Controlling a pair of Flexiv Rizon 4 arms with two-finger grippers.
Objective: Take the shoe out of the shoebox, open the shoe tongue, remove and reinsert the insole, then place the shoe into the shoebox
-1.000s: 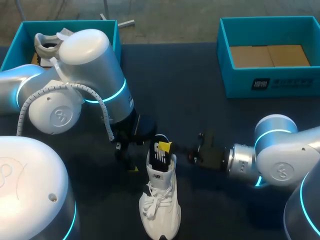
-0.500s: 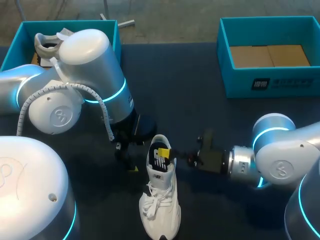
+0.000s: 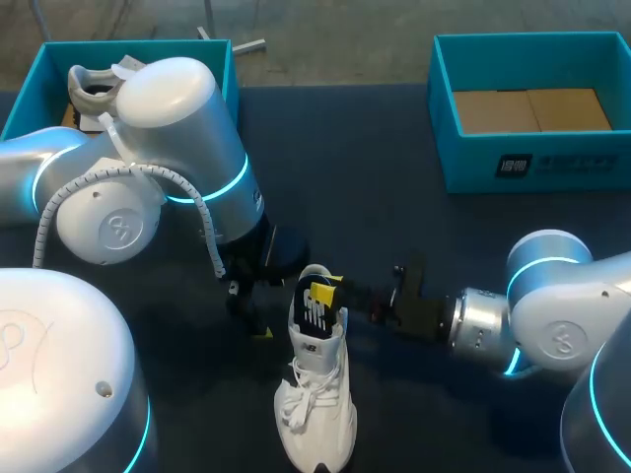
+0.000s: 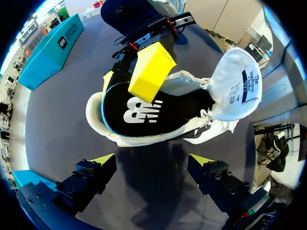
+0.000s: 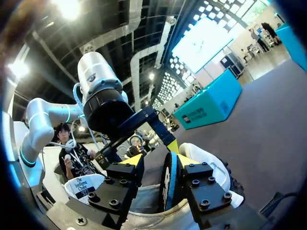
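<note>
A white shoe [image 3: 315, 399] stands on the dark table, toe toward the front edge. Its black insole [image 3: 315, 307] sticks up out of the heel opening. My right gripper [image 3: 325, 292] comes in from the right at the heel. In the right wrist view the insole's edge [image 5: 168, 179] stands between the fingers, with a gap on one side, so the right gripper [image 5: 160, 160] is open. The left gripper [image 4: 148, 160] is wide open and empty just left of the shoe [image 4: 158, 120], facing the insole [image 4: 144, 112]. The white tongue [image 4: 235, 84] is folded forward.
A teal shoebox [image 3: 463, 54] with a cardboard floor sits at the back right. Another teal box [image 3: 222, 59] at the back left holds a second shoe [image 3: 94, 89]. My left arm's large elbow covers the table's left side.
The right gripper's fingers have spread apart around the insole. The insole dipped lower into the heel, then came back up a little. The left arm has not moved.
</note>
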